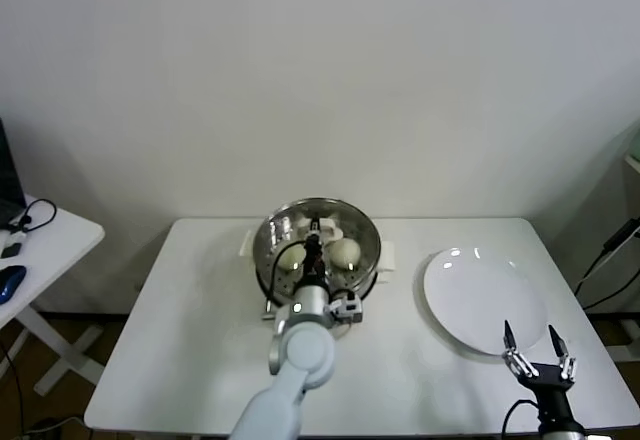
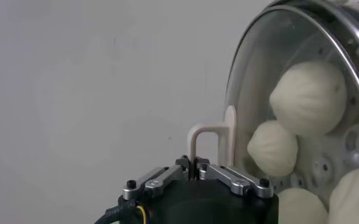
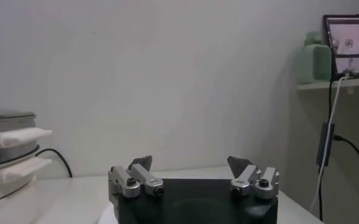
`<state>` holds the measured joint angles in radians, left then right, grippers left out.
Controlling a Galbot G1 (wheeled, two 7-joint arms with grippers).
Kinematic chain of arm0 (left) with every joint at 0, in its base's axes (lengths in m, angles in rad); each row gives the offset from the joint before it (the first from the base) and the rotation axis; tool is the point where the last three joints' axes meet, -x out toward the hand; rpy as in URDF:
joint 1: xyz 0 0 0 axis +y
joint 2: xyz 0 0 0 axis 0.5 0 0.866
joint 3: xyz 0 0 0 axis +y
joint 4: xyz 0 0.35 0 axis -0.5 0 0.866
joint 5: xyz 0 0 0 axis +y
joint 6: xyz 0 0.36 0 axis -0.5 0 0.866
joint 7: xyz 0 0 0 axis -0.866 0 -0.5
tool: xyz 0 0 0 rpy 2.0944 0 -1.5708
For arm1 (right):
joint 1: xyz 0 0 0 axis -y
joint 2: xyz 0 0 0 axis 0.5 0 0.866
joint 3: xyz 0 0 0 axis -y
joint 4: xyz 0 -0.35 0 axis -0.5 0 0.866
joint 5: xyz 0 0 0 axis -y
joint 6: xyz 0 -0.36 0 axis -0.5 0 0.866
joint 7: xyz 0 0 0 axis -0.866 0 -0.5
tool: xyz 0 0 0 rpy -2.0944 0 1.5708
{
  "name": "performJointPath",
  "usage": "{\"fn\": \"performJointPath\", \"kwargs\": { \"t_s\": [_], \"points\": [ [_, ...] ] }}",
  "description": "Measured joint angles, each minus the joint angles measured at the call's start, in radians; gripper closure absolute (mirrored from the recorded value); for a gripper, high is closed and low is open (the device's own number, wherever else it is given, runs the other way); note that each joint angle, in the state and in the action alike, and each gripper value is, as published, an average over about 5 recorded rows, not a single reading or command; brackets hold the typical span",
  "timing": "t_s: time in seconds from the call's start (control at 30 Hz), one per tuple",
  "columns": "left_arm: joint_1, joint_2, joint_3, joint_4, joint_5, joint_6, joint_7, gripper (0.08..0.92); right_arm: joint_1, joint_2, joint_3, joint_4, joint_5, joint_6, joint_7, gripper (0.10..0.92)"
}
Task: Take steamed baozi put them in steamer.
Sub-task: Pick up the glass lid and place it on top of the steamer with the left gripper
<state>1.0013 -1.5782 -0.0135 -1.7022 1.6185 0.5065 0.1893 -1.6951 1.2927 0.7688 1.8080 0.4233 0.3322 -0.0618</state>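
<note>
From the head view, the left hand [image 1: 316,239] hangs over the steamer [image 1: 366,235], where the buns [image 1: 344,251] already lie. At the left wrist, it is pinched shut on the lid handle [image 2: 208,139]. The right hand [image 3: 194,181], spread wide, waits beside the plate [image 1: 480,295].

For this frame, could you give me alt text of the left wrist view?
The left pincer, shut on the cream handle of a glass lid, holds it over the steamer, where four baozi show through the glass.
</note>
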Motion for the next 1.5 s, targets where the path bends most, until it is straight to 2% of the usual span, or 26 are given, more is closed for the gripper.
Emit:
{"fn": "performJointPath", "kwargs": {
  "t_s": [0.47, 0.57, 0.97, 1.3, 1.5],
  "points": [
    [0.016, -0.012, -0.002, 0.012, 0.001, -0.009, -0.032, 0.860, 0.003, 0.003, 0.002, 0.006, 0.001, -0.002, -0.001, 0.203],
    [0.018, -0.012, -0.002, 0.012, -0.001, -0.009, -0.038, 0.833, 0.003, 0.002, 0.004, 0.008, 0.001, -0.002, -0.002, 0.203],
    [0.026, 0.001, -0.001, -0.010, -0.003, -0.009, -0.050, 0.502, 0.002, 0.003, 0.000, 0.008, -0.001, -0.001, -0.008, 0.203],
    [0.049, 0.047, -0.008, -0.070, -0.031, -0.004, -0.047, 0.219, 0.004, 0.008, -0.010, 0.007, -0.006, -0.001, -0.012, 0.203],
    [0.074, 0.089, -0.011, -0.122, -0.073, -0.004, -0.034, 0.178, 0.006, 0.010, -0.017, 0.003, -0.008, -0.003, -0.013, 0.203]
  ]
}}
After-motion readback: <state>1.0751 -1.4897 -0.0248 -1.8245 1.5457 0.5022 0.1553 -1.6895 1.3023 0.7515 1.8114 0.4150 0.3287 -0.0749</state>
